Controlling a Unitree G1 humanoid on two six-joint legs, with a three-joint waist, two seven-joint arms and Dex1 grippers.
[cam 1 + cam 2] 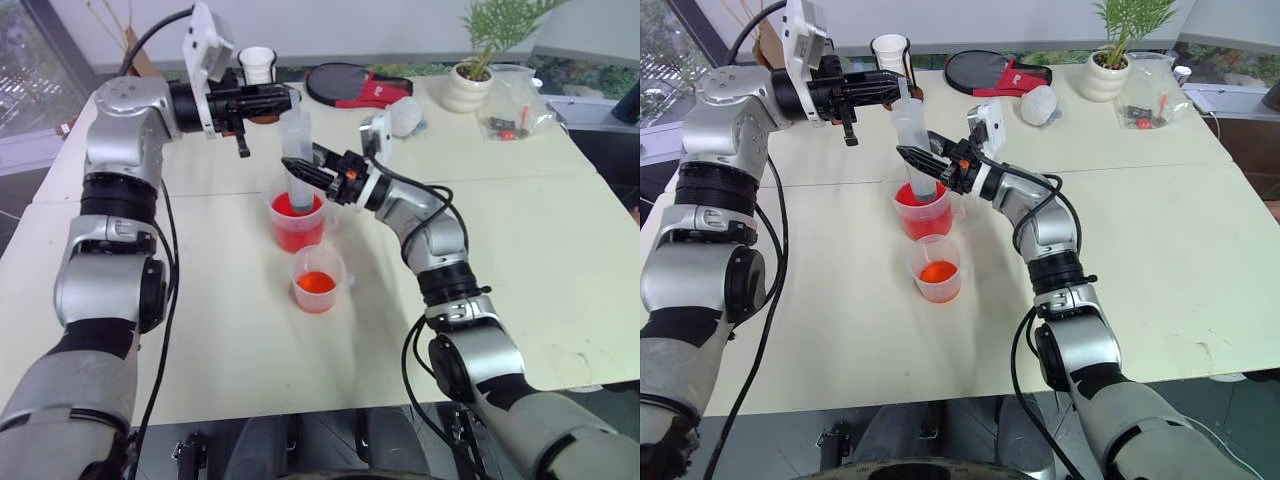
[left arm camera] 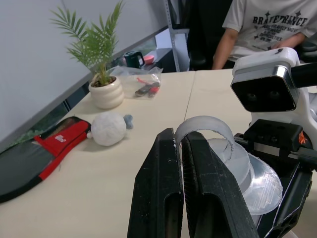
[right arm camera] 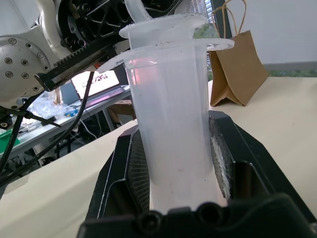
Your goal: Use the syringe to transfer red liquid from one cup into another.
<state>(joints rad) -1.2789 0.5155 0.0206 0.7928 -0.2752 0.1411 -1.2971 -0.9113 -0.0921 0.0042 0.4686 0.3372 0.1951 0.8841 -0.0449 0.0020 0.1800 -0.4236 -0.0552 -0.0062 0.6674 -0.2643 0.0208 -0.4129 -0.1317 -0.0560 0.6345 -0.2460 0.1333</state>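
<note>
1. Upright, the syringe (image 1: 296,160) stood with its tip in the larger beaker (image 1: 298,222) of red liquid (image 1: 297,232), mid-table.
2. The right gripper (image 1: 297,168) clamped its barrel.
3. The left gripper (image 1: 287,98) pinched the plunger top.
4. The smaller beaker (image 1: 317,280) sat just nearer the table's front edge.

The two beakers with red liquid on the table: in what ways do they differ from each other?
The larger beaker is wider and taller than the smaller beaker. The syringe stands in the larger beaker, while nothing stands in the smaller beaker. The larger beaker stands farther from the robot, and the smaller beaker stands nearer. Both are clear plastic, upright, and hold red liquid.
</note>
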